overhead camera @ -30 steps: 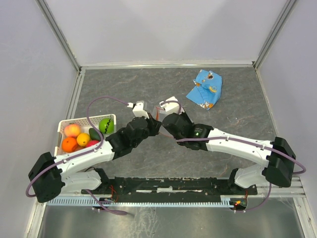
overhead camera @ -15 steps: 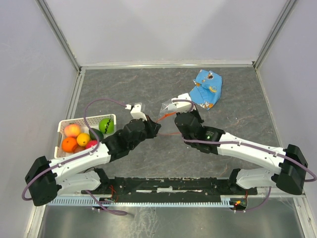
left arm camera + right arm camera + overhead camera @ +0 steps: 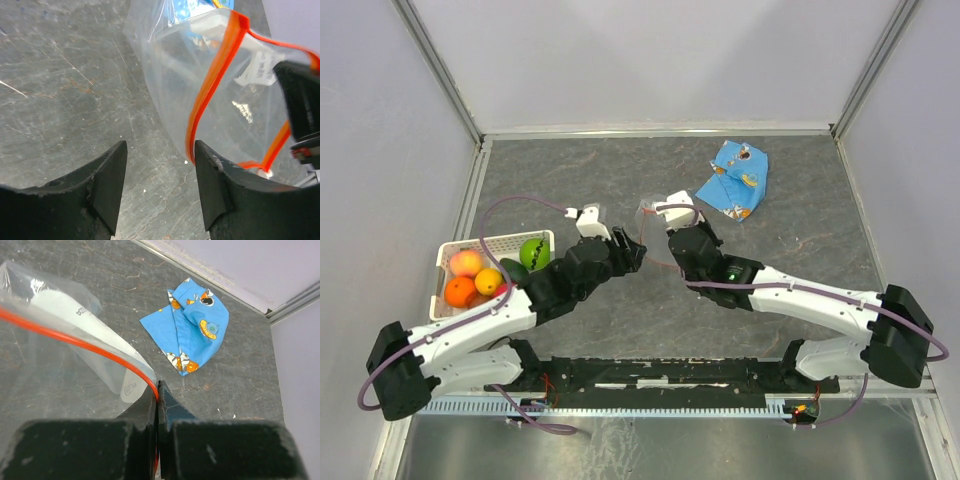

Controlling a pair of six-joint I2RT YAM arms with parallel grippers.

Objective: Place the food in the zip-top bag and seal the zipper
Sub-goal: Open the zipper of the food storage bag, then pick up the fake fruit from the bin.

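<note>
The right gripper (image 3: 157,390) is clamped shut on the thin red-orange zipper strip (image 3: 75,341) of the clear plastic zip-top bag (image 3: 65,365). It pinches one end of the mouth, so the bag hangs from that gripper and runs off ahead of it and to its left.

The left gripper (image 3: 160,170) faces it with its jaws standing apart and nothing between them. The bag's open mouth lies just ahead, with the near lip of the strip right beside the gripper's right-hand finger. Whether they touch cannot be told.

The bag is likely very light, limp and slippery. It would probably sag or fold wherever it is unsupported, and thin film can slide out of a pinch. The zipper strip looks like the stiffest part, so the best hold is probably on the free lip opposite the right gripper's pinch.

The food, several small round toy fruits (image 3: 485,272) in green, orange, peach and red-pink, sits in a white plastic lattice basket (image 3: 495,240). This is slightly behind the left gripper and off to its left, beside that arm. The fruits look light, hard and prone to rolling, so a grip across the middle would suit them.

Farther off, beyond the right gripper and to its right, a blue printed cloth (image 3: 192,330) lies on the grey stone-patterned surface (image 3: 60,75).
</note>
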